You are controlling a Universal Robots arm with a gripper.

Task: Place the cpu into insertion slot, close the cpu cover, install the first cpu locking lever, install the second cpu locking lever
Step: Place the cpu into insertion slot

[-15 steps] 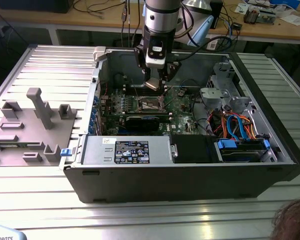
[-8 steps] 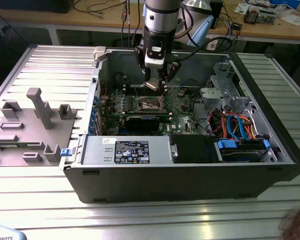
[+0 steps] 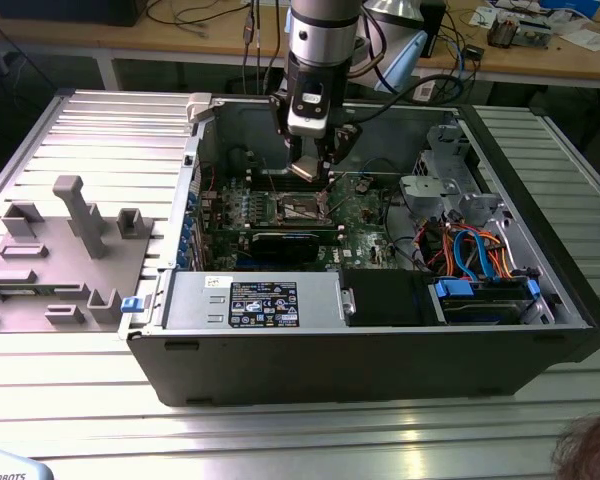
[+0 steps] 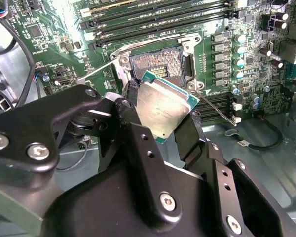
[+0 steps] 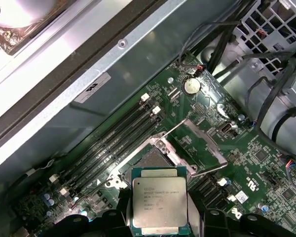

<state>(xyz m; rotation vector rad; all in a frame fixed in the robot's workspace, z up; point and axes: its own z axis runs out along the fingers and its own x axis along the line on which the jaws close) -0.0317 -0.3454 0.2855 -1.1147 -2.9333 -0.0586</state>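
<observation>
My gripper (image 3: 314, 172) is shut on the cpu (image 4: 165, 106), a flat square chip with a dull silver top and a green rim. A black finger (image 4: 187, 136) presses on each of two opposite edges. I hold the cpu (image 5: 159, 200) tilted a little above the insertion slot (image 5: 150, 159), which lies open and bare on the green circuit board (image 3: 365, 215). The insertion slot (image 4: 158, 63) shows its dark pin field. The cpu cover (image 5: 205, 138), a silvery frame, is swung up and away from the slot. Two thin wire levers (image 4: 217, 106) stand free beside the slot.
The board lies inside an open computer case (image 3: 540, 215) with metal walls all round. Long memory slots (image 5: 113, 143) run beside the insertion slot. A power supply (image 3: 260, 300) and a drive bay with coloured cables (image 3: 475, 255) sit nearby. A grey fixture (image 3: 70, 245) stands at the exterior view's left.
</observation>
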